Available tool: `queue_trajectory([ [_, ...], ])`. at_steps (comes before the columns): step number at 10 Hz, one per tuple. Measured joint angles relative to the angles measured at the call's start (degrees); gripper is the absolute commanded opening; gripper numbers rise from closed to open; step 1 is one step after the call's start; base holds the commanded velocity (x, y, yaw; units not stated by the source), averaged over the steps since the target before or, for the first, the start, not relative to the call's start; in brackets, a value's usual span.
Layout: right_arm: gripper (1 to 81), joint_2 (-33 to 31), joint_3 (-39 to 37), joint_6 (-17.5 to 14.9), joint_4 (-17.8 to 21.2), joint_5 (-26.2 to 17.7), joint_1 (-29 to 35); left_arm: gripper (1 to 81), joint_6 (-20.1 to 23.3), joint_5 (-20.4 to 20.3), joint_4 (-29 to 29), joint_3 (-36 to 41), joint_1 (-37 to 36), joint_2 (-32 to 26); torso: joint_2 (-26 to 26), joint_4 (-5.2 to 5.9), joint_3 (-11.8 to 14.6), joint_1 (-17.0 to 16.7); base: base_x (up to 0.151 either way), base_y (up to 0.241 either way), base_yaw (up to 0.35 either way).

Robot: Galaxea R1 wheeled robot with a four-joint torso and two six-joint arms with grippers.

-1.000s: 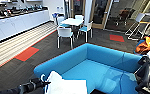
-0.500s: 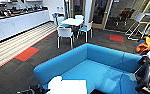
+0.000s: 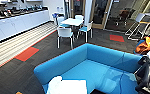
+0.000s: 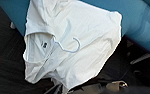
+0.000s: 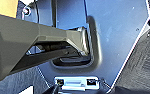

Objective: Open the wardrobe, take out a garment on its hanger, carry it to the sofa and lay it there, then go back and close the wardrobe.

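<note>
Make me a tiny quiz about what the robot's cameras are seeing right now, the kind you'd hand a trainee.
1. True or false: the white T-shirt lies spread over the edge of the blue sofa.
2. Multiple choice: what rests on top of the T-shirt in the left wrist view? A) a red cushion B) a slim white hanger C) a pair of shoes
3. Fill in: beyond the sofa in the head view stands a white table with white ___ around it.

Key: 1 true; 2 B; 3 chairs.
</note>
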Motion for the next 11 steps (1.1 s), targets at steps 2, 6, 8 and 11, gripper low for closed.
queue_trajectory([
  [2, 81.1, 0.0, 0.0, 0.02, 0.02, 0.04, -0.02, 81.1, 0.23, -0.11, 2.61, -4.97, 6.51, 3.28, -0.02, 0.0, 0.0, 0.0, 0.0, 0.0, 0.0],
  [6, 81.1, -0.01, 0.0, 0.13, 0.05, -0.05, 0.0, 81.1, 0.56, -1.15, 8.9, -14.75, 18.05, 13.06, -0.05, 0.0, 0.02, -0.06, 0.0, 0.0, 0.0],
  [8, 81.1, -0.01, 0.0, 0.16, 0.05, -0.1, 0.0, 81.1, 0.56, -1.93, 10.31, -23.86, 19.82, 18.63, -0.05, -0.02, 0.04, -0.09, 0.0, 0.0, 0.0],
  [11, 81.1, -0.01, 0.0, 0.13, 0.05, 0.04, 0.17, 81.1, 0.56, -1.79, 11.65, -38.96, 22.69, 28.17, -0.07, -2.97, 0.15, -0.09, 0.0, 0.0, 0.0],
])
